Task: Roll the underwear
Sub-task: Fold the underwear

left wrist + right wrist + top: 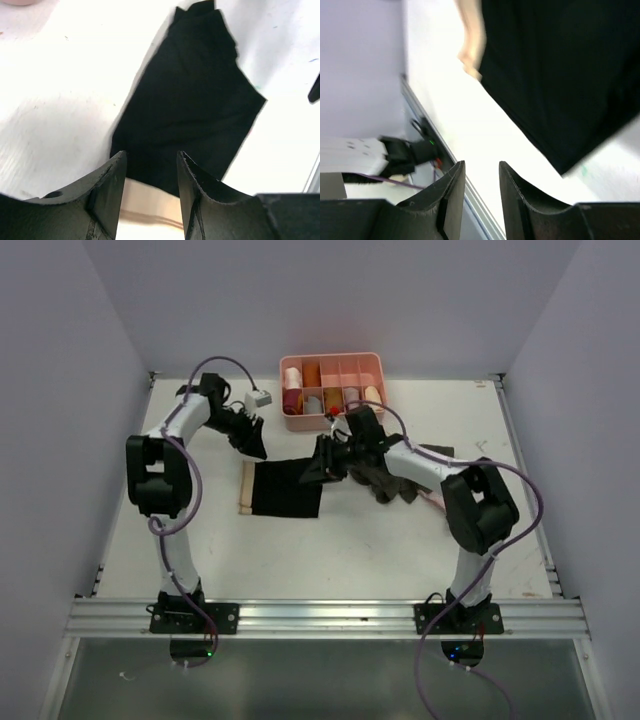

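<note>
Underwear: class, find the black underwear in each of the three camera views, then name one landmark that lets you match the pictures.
Top external: underwear lies flat, just left of picture centre.
Left wrist: underwear spreads across the centre, up to the top edge.
Right wrist: underwear fills the upper right.
Shared landmark: its beige waistband, at the cloth's left edge from above, bottom centre in left wrist, top centre in right wrist.

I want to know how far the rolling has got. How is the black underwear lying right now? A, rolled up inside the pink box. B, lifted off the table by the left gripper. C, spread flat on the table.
C: the underwear lies unrolled and flat on the table, and both the left gripper and the right gripper are open and hold nothing.
</note>
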Available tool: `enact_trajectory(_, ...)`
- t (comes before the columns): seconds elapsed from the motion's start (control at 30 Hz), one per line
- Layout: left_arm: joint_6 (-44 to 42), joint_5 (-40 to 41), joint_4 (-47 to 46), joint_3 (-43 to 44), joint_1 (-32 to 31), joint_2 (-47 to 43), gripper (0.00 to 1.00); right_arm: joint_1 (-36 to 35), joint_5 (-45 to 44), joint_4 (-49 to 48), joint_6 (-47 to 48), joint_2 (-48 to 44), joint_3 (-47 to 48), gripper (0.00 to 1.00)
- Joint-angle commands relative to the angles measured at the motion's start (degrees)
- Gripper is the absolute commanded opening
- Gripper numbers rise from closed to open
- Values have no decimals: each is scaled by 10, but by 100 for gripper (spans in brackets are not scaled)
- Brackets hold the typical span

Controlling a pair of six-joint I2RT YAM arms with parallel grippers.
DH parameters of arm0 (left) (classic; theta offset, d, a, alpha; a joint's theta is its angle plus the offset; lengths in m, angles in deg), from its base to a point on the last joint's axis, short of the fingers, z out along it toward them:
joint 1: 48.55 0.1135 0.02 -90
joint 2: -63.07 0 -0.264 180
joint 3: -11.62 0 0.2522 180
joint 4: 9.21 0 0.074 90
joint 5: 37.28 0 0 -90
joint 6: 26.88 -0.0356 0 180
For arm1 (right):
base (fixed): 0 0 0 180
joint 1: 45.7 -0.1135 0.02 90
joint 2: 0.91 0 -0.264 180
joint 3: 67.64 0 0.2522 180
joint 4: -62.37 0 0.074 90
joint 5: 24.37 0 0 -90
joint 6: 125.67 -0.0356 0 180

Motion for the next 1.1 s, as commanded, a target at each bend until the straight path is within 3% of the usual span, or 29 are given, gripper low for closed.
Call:
enact_trajectory(0.0, 23, -84, -25, -35, 29, -83, 48, 26, 5, 2, 8, -26, 87, 39)
enact_trajectory(0.23, 213, -217, -198, -201, 40, -121, 49, 28, -6, -75, -15, 104, 173, 42)
enact_trajectory(0.47, 317, -174, -339, -265, 44, -90, 51, 27, -9, -149, -71, 186, 181, 45)
enact_trajectory(0.6, 400, -183, -429, -296, 87, -60, 53, 36, -32, -149, -60, 218, 167, 46)
enact_trajectory(1.07, 455, -183, -480, -331, 136, 27, 52, 55, -29, -132, -45, 249, 132, 45)
